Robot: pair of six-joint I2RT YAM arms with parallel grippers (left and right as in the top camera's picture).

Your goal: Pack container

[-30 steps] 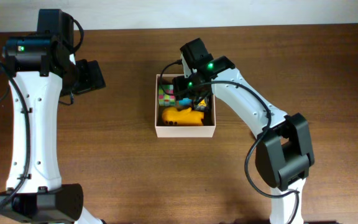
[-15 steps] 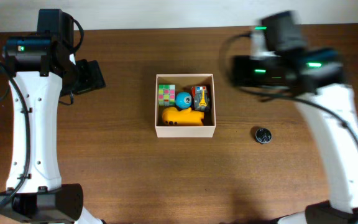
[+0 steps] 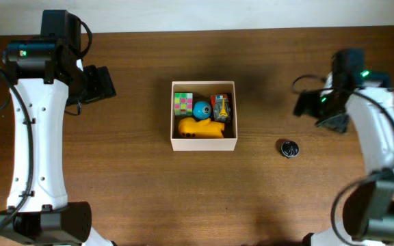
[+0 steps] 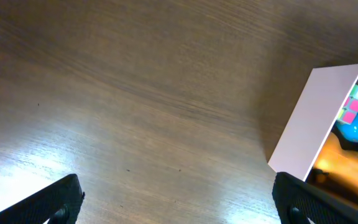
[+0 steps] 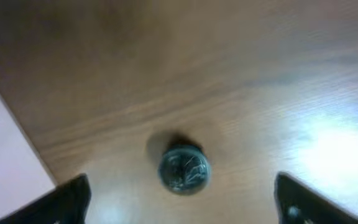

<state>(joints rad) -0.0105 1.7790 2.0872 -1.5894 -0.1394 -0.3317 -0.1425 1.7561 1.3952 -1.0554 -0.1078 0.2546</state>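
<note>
The left claw (image 4: 178, 200) is spread wide. Its two fingertips (image 4: 61, 200) sit at the lower corners of the left wrist view, with only bare desk (image 3: 135, 191) between them. It holds nothing and touches nothing. From overhead it hangs over the desk well to the left of the container (image 3: 204, 144).

The right claw (image 5: 185, 204) is also wide open, one dark fingertip at each lower corner of its own view. Between the fingertips and a little beyond them, a small dark round disc (image 5: 184, 169) lies flat on the desk, clear of both. This claw grips nothing either. From overhead it is over the right side of the desk, and the disc lies on the wood below it in that view, well right of the container.

The container stands in the middle of the desk, open on top. Inside, a cube (image 3: 182, 104) sits in the far left corner, with a blue ball (image 3: 202, 109) just beside it. A small multicoloured toy (image 3: 221, 107) is at the far right. A yellow toy (image 3: 200, 128) lies along the near wall. The four are packed close together; the pictures do not show which ones touch.
</note>
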